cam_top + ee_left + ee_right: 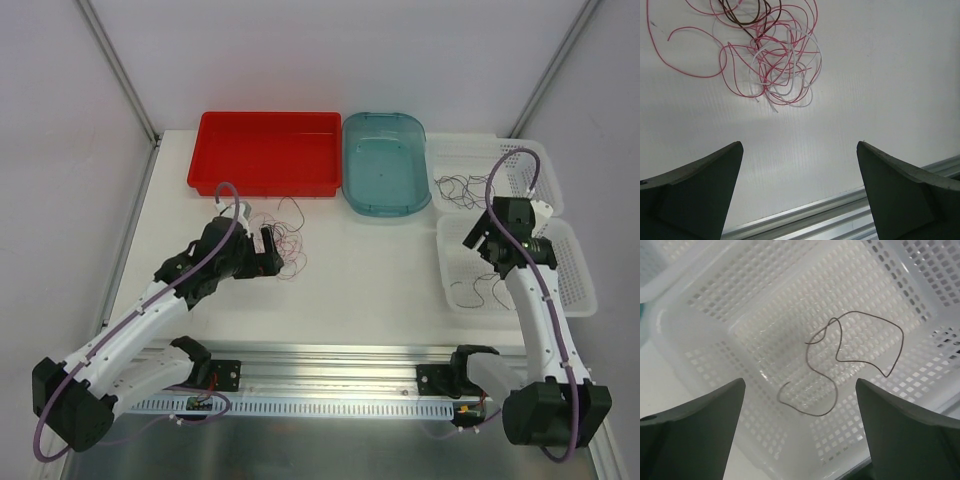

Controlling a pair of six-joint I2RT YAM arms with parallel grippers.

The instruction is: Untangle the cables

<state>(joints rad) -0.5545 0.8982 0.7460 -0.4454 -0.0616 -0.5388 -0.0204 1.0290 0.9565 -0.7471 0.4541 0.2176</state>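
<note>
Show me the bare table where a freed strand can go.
Bare table lies between the cable tangle and the near white basket, in front of the teal tub. Crowded: around the tangle by the left gripper; that basket holds strands.

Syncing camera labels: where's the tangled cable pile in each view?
Top external: tangled cable pile left of centre, in front of the red bin.
Left wrist: upper left, ahead of the open left gripper.
Right wrist: not in it.
Shared landmark: left gripper, beside the pile.
</note>
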